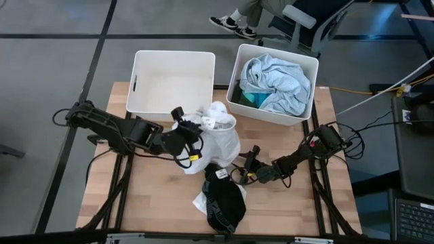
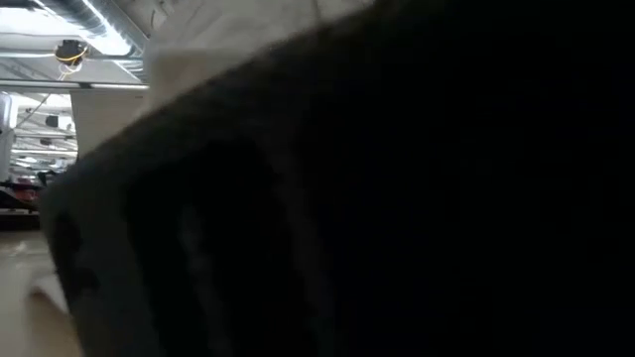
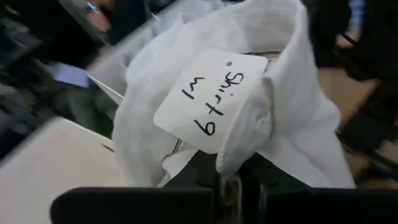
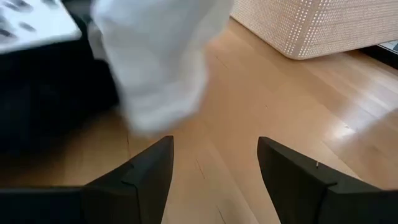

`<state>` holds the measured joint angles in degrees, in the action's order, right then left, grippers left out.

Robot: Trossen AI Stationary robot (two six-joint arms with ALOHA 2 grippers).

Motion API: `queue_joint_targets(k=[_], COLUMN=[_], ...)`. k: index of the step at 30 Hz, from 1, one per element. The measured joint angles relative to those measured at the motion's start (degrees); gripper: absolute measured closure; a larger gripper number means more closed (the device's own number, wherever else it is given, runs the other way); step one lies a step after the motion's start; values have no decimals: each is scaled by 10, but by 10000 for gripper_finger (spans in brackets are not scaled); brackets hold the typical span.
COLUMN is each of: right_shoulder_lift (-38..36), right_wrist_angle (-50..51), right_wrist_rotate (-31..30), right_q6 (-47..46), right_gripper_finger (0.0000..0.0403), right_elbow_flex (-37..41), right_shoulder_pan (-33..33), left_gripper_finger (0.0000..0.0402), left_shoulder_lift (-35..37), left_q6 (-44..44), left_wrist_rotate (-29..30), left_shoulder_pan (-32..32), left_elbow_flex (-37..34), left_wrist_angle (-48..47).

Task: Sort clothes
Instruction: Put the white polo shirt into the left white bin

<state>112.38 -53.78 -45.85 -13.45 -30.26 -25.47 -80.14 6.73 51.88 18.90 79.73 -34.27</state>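
Note:
My left gripper [image 1: 195,137] is at the table's middle, shut on a white shirt [image 1: 220,135] that bears a paper label [image 3: 208,102]. A black garment [image 1: 224,200] lies on the table near the front edge, with some white cloth under its left side. It blocks most of the low view [image 2: 397,198]. My right gripper [image 1: 248,165] is open and empty just right of both garments, low over the table. In its wrist view [image 4: 214,168] the white shirt [image 4: 161,62] hangs ahead of the fingers and the black garment [image 4: 50,93] lies beside it. My left gripper pinches a bunched fold of the white shirt [image 3: 229,163] between its two fingers, just beside the paper label. The fingers come from the table's left, roughly level. The shirt is bunched up around the fingers, and its lower part [image 1: 224,159] hangs toward the black garment.
Two white bins stand at the table's far edge. The left bin [image 1: 139,81] shows no clothes. The right bin [image 1: 312,74] holds pale blue [image 1: 281,81] and teal [image 1: 249,98] clothes. Its wall shows in the right wrist view [image 4: 311,25]. A person's feet [image 1: 234,24] show beyond the table.

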Motion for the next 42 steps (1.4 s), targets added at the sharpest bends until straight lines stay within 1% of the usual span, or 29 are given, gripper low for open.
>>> queue_joint_targets(k=[4,8,20,26,31,36,42], right_shoulder_lift=[0,0,0,0,0,0,0], right_wrist_angle=[2,4,9,9,10,10,10], right_wrist_rotate=[4,4,4,5,5,5,5], right_q6=[0,-7,-13,-15,-17,-17,-17], right_gripper_finger=[171,171,171,171,171,171,171], right_elbow_flex=[0,0,0,0,0,0,0], right_shoulder_pan=[0,0,0,0,0,0,0], left_gripper_finger=[386,382,381,384,385,386,381], left_shoulder_lift=[0,0,13,43,75,104,136], left_q6=[-70,-150,-305,-373,-454,-539,-612], left_wrist_rotate=[58,85,96,98,120,122,118], left_shoulder_pan=[6,13,15,17,14,-7,-64], left_elbow_flex=[13,21,34,34,34,34,34], left_wrist_angle=[53,114,282,338,394,459,510])
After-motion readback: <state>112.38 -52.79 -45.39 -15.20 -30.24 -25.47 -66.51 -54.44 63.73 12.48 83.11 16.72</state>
